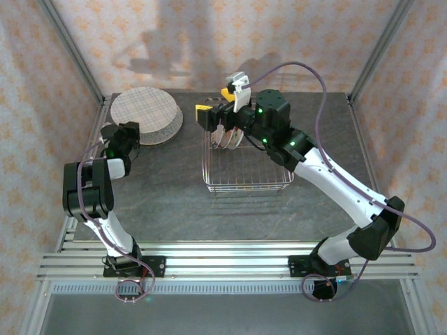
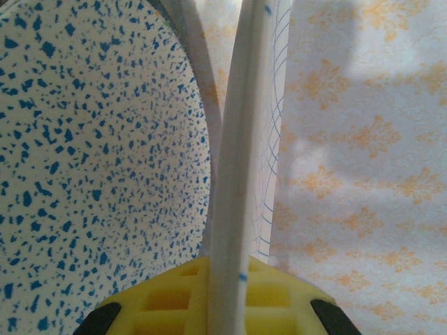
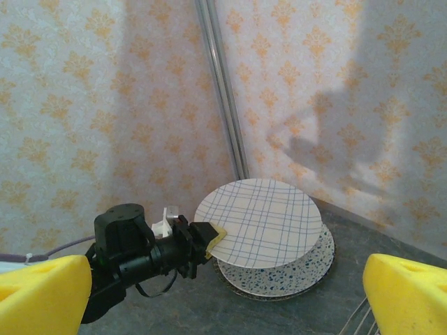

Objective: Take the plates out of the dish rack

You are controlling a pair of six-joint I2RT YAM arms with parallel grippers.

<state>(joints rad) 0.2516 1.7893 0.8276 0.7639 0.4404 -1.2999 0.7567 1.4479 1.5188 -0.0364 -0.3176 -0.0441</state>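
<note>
Left gripper clamps my round purple-plaid plate above the blue-speckled plate; releasing tilted could chip both. Right gripper gapes.

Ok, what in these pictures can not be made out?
- Plates in the rack: top view, right hand and arm cover them; number unclear.
- Stack beneath the plaid plate: right wrist view, that plate hides the number.
- Left hand: left wrist view, cut off by the bottom edge.

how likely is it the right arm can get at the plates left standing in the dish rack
Probably yes: its open end effector hovers close over the round plates upright in the silver wire dish rack, nothing between.
</note>
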